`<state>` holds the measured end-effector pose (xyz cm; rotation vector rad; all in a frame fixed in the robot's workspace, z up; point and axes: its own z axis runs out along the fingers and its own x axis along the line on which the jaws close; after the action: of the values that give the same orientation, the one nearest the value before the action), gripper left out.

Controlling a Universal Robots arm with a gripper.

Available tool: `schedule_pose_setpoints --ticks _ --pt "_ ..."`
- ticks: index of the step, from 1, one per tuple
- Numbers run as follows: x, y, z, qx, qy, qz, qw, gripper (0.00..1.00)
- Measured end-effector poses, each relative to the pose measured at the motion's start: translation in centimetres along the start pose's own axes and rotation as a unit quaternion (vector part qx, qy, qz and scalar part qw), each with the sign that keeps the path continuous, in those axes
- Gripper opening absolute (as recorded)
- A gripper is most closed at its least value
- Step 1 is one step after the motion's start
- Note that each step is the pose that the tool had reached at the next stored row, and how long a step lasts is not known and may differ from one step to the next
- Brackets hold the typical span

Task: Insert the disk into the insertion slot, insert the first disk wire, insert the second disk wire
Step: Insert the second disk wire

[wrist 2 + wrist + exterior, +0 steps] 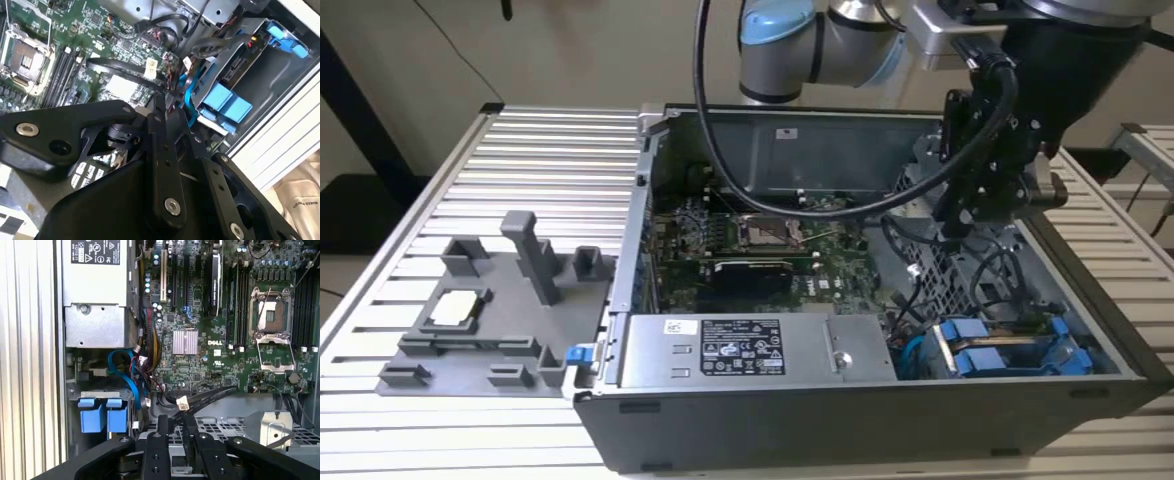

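**Disk seated, my hand over the cables**

At the exterior view's left, the grey tray (467,320) sits on the counter (547,160) beside the case (854,420). It is well away from my work, probably so its posts don't get in my way.

Next comes the power box (734,350) at the case's near wall, with the board (747,250) behind it.

Further right, my hand (974,205) hangs inside the case above the perforated cage. I judge it is angled downward like this to reach the wiring without brushing the board. In the first wrist view my hand (175,422) has its fingers (163,426) drawn close together. A black cable (210,397) with a white label (182,403) runs right up to the tips (whether I'm pinching it, I cannot tell).

At the far right, the disk (987,355) lies in the slot (1041,335) at the case's near corner, with its blue tabs facing out. It looks pushed home, so that step seems done. A blue cable (125,375) loops just beside the tabs, and I can't see where its end goes.
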<state>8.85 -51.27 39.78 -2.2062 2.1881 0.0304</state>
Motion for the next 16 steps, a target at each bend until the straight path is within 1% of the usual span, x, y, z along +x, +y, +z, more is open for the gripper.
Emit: schedule_pose_setpoints --ticks 2,3,4,5,7,8,11,13,14,15,16 --pt "0.0 0.0 0.0 0.0 0.0 0.0 1.0 0.27" --pt "-0.03 0.0 0.01 0.0 0.0016 0.0 1.0 0.27" --pt "-0.07 0.01 0.02 0.0004 0.0097 0.0 1.0 0.27" --pt "-0.11 0.03 0.02 0.0017 0.0186 0.0 0.9998 0.27" --pt "-0.29 0.11 0.05 0.0057 0.036 -0.001 0.9993 0.27" --pt "-0.45 0.22 0.08 0.0102 0.04 -0.001 0.9991 0.27" --pt "-0.76 0.69 0.21 0.0306 0.0409 -0.001 0.9987 0.27" --pt "-0.82 1.14 0.29 0.046 0.041 -0.001 0.9981 0.27" --pt "-0.82 1.43 0.33 0.0522 0.0412 -0.001 0.9978 0.27" --pt "-0.82 1.68 0.38 0.0562 0.0423 -0.001 0.9975 0.27" --pt "-0.84 1.88 0.42 0.0582 0.0451 -0.001 0.9973 0.27"
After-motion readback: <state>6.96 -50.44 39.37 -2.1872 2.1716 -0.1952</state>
